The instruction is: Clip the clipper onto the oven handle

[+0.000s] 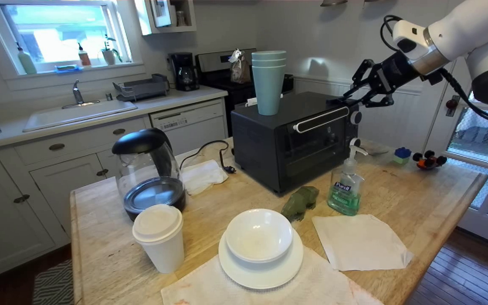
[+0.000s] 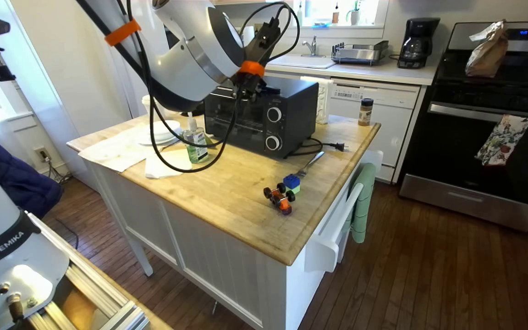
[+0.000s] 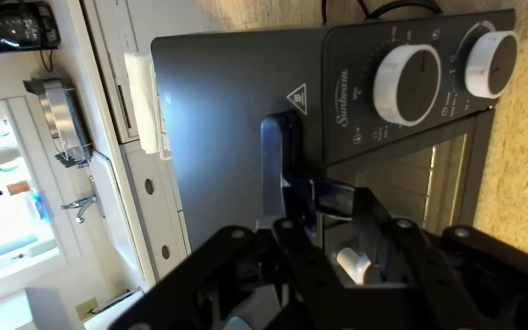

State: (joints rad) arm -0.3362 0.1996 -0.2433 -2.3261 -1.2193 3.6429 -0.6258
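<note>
Franka arm (image 1: 466,34) slants down to gripper (image 3: 321,208), cut off at frame edge. Jaws part-way apart, rear of dark clipper (image 3: 273,160) between them; grip: can't tell. Clipper at front top edge of toaster oven (image 3: 220,119), near knob-end corner. Oven handle (image 1: 321,119) across its upper front, largely hidden in wrist view.

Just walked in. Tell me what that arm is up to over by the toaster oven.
A robot arm has its gripper at a dark clipper by the front edge of the top of the toaster oven. Part of the clipper sits between the jaws, though whether it is firmly held I can't tell. It isn't on the oven handle yet; that runs across the oven's front, lower down. A stack of cups stands on top of the oven.
</note>
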